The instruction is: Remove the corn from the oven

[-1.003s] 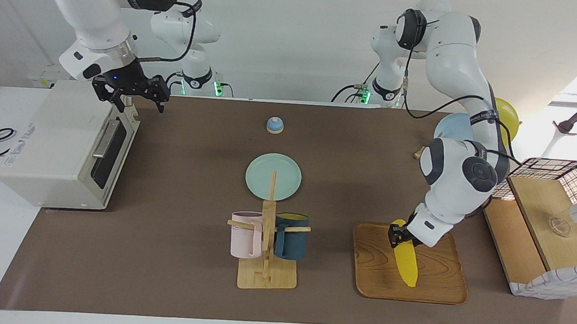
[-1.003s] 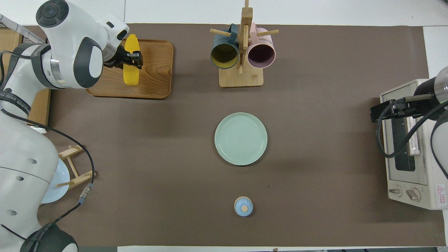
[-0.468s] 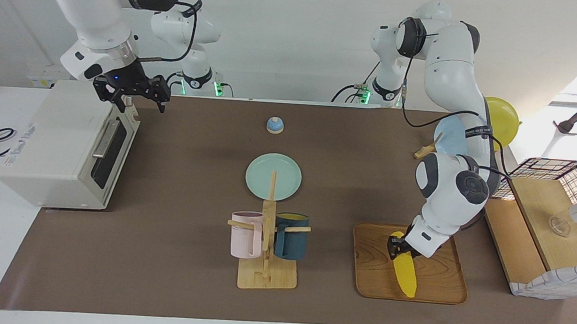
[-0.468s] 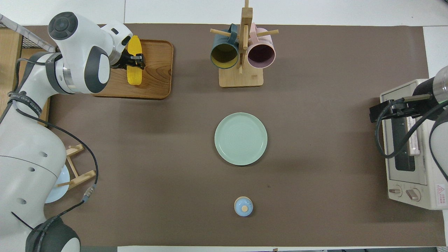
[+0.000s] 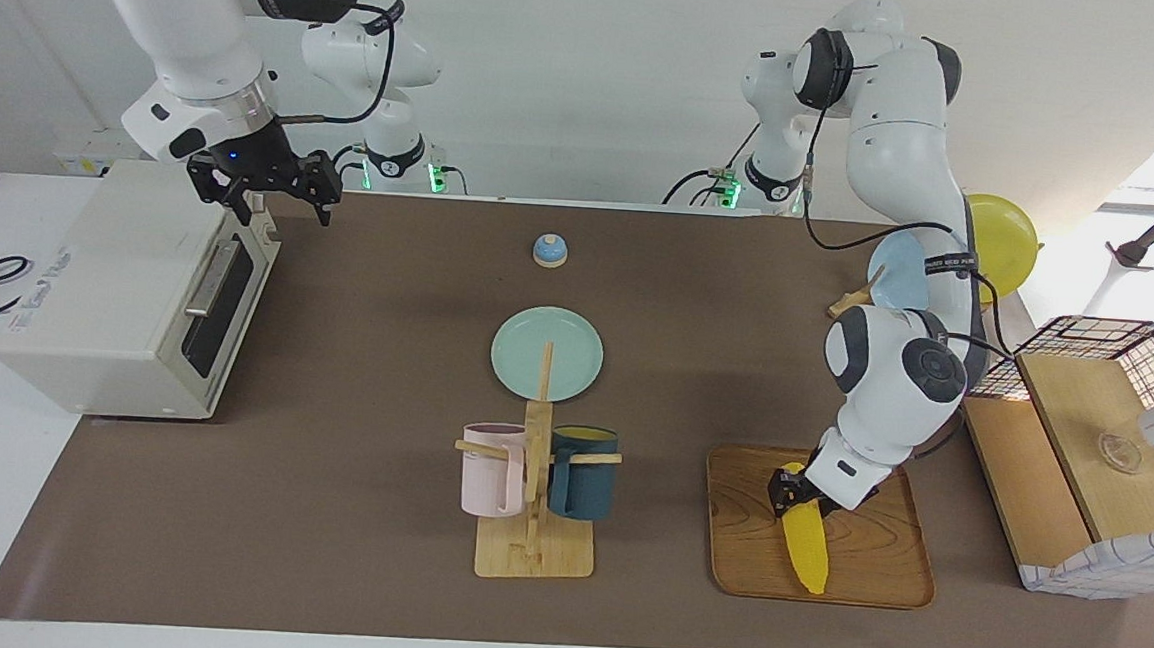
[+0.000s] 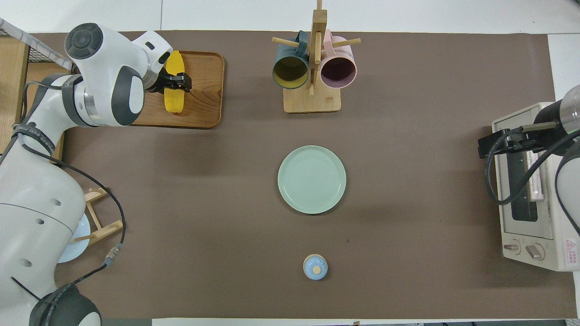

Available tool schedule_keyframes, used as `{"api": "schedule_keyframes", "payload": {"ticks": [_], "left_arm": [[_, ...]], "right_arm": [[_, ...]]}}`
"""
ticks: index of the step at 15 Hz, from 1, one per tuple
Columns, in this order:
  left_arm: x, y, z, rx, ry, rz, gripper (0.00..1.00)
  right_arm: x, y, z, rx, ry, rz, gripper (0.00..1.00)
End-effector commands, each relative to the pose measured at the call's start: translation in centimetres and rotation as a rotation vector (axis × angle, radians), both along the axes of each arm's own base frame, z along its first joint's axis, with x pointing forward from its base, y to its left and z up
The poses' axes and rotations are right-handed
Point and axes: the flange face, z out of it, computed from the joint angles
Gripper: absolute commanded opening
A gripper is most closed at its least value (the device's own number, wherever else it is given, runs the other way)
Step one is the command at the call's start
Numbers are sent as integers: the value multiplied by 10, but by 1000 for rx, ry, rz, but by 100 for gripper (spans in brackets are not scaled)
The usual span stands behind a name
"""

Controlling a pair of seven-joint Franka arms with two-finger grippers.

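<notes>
corn (image 5: 806,538) being laid crosswise on tray (image 5: 872,573), taper away from robots | left pincer (image 5: 789,487) across the corn, grip vs. release unclear, lower than before | right pincer (image 5: 266,195) being held wide over oven (image 5: 107,305)

Left gripper (image 5: 789,488) sits across the corn (image 5: 806,538) on the tray (image 5: 872,573): fingertips too small to read, so grip vs. release can't be told; wrist hides the cob's upper end in facing view. Overhead, the oven (image 6: 528,199) is cut by the frame edge, and right arm + cable cover part of its door. Oven inside not visible thru dark glass. Blue plate (image 6: 72,244) mostly hidden under left arm. Basket shelf (image 5: 1104,396) is cropped overhead.
</notes>
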Motion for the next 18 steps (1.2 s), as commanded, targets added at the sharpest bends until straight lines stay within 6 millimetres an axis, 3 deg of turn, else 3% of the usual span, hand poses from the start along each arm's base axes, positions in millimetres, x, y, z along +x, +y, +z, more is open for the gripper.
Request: {"api": "schedule_keyframes", "payload": {"ticks": [1, 2, 3, 7, 11, 13, 15, 18], "left_arm": [[-4, 3, 25, 17, 48, -11, 100], [-5, 0, 35, 15, 56, -10, 100], [-8, -1, 58, 18, 40, -13, 100], [-34, 29, 144, 25, 59, 15, 100], [-76, 45, 220, 36, 125, 18, 100], [-103, 61, 256, 38, 144, 33, 100], [-130, 73, 280, 36, 152, 42, 100], [-162, 87, 297, 48, 160, 50, 100]], "right_arm": [[2, 5, 2, 19, 10, -6, 100], [2, 8, 2, 19, 10, -1, 100], [2, 9, 2, 19, 10, 0, 100], [2, 9, 1, 19, 10, 2, 100], [2, 9, 1, 19, 9, 2, 100], [1, 8, 0, 19, 12, 0, 100], [1, 8, 0, 19, 12, 0, 100], [1, 8, 0, 18, 10, 0, 100]]}}
